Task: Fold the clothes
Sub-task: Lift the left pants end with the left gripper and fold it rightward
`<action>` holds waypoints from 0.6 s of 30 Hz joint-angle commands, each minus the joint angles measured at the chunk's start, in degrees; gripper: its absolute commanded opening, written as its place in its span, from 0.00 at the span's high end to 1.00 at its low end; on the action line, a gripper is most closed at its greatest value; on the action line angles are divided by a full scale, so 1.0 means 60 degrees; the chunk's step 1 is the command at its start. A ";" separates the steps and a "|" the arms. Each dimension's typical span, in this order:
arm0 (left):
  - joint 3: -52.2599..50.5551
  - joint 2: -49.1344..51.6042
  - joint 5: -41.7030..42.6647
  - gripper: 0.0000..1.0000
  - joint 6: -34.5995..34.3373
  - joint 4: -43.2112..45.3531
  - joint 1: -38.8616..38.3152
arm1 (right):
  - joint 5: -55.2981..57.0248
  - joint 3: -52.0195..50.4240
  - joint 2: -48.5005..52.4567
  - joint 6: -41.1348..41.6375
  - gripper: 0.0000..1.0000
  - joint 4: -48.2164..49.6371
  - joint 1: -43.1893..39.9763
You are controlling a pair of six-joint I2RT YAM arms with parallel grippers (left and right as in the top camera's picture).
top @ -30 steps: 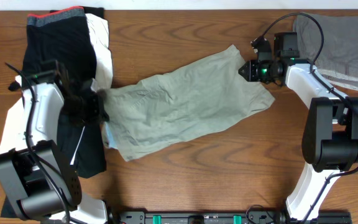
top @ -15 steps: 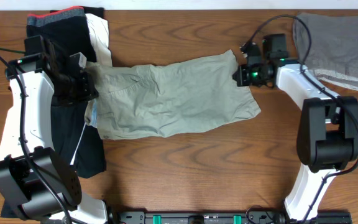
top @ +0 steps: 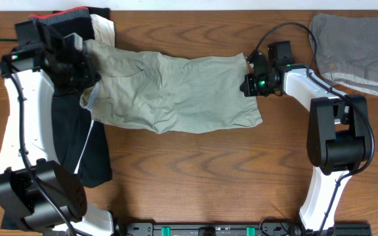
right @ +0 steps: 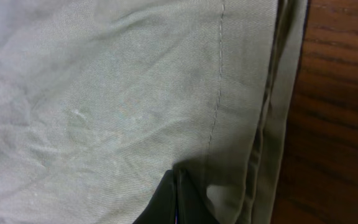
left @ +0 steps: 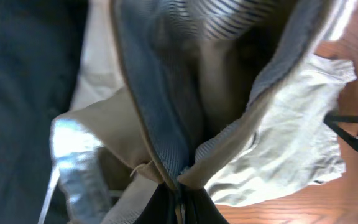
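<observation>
The clothes, light khaki shorts, lie stretched across the far middle of the table, their waistband end on the left. My left gripper is shut on that end, which is lifted over the dark pile. In the left wrist view the striped inner waistband and pocket lining of the shorts bunch up from the closed left gripper. My right gripper is at the leg hem on the right. In the right wrist view the right gripper is shut, with the smooth cloth of the shorts puckered at its tips beside the stitched hem.
Black garments with a red-trimmed waistband and a white piece lie under and beside my left arm. A grey folded garment sits at the far right corner. Bare wooden table runs in front of the shorts.
My left gripper moved towards the far edge, pulling the waistband end of the shorts with it. The shorts turned from slanted to nearly level, and their left end rose over the dark pile.
</observation>
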 commanded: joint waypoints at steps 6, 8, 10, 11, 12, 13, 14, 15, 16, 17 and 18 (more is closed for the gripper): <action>0.0229 -0.0098 -0.0444 0.94 -0.1122 0.0710 -0.2368 | 0.0546 0.0084 0.0481 0.0288 0.99 -0.0109 0.0025; 0.0229 -0.0066 -0.0903 0.94 -0.1359 0.0911 -0.3005 | 0.0546 0.0084 0.0619 0.0350 0.99 -0.0131 0.0029; 0.0229 0.0018 -0.1231 0.94 -0.1585 0.1195 -0.3636 | 0.0543 0.0084 0.0739 0.0350 0.99 -0.0164 0.0029; 0.0229 0.0076 -0.1337 0.94 -0.1698 0.1351 -0.3945 | 0.0543 0.0084 0.0801 0.0350 0.99 -0.0168 0.0029; 0.0229 0.0160 -0.1366 0.94 -0.1763 0.1512 -0.4229 | 0.0543 0.0084 0.0827 0.0350 0.99 -0.0182 0.0025; 0.0229 0.0244 -0.1366 0.94 -0.1876 0.1690 -0.4503 | 0.0543 0.0084 0.0856 0.0350 0.99 -0.0186 0.0025; 0.0229 0.0361 -0.1366 0.94 -0.2004 0.1883 -0.4758 | 0.0543 0.0084 0.0856 0.0350 0.99 -0.0193 0.0025; 0.0229 0.0503 -0.1366 0.94 -0.2116 0.2098 -0.5023 | 0.0543 0.0084 0.0860 0.0350 0.99 -0.0193 0.0025; 0.0229 0.0670 -0.1373 0.94 -0.2229 0.2320 -0.5271 | 0.0543 0.0084 0.0860 0.0350 0.99 -0.0189 0.0025; 0.0229 0.0852 -0.1406 0.94 -0.2371 0.2543 -0.5490 | 0.0539 0.0084 0.0860 0.0350 0.99 -0.0182 0.0025; 0.0229 0.1049 -0.1468 0.94 -0.2517 0.2761 -0.5708 | 0.0539 0.0084 0.0860 0.0350 0.99 -0.0182 0.0025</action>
